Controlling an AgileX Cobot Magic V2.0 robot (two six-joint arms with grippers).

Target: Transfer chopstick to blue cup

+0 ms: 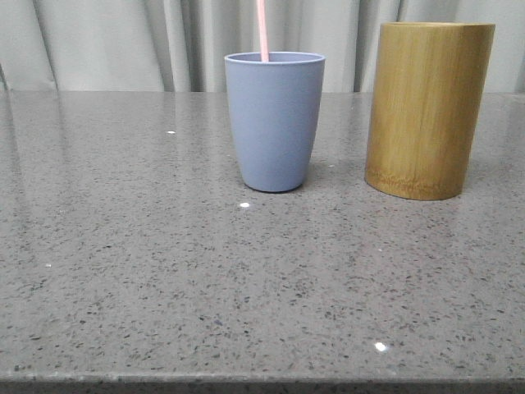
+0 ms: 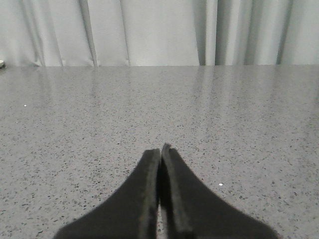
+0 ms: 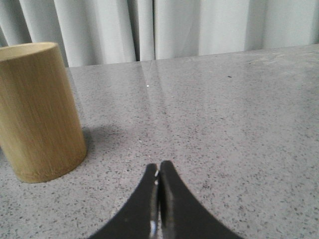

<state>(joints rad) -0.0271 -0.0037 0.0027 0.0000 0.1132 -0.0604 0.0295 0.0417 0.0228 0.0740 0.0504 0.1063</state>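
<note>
The blue cup (image 1: 275,121) stands upright near the middle of the grey speckled table (image 1: 164,271). A thin pale pink chopstick (image 1: 262,30) rises from inside it and runs out of the top of the front view. Neither gripper shows in the front view. My left gripper (image 2: 160,150) is shut and empty, low over bare table. My right gripper (image 3: 159,167) is shut and empty, low over the table, apart from the tan bamboo cylinder (image 3: 37,110). The cup is out of both wrist views.
The tall tan bamboo cylinder (image 1: 428,108) stands to the right of the blue cup, with a gap between them. Grey curtains (image 1: 123,41) hang behind the table's far edge. The table's front edge (image 1: 262,382) runs along the bottom of the front view.
</note>
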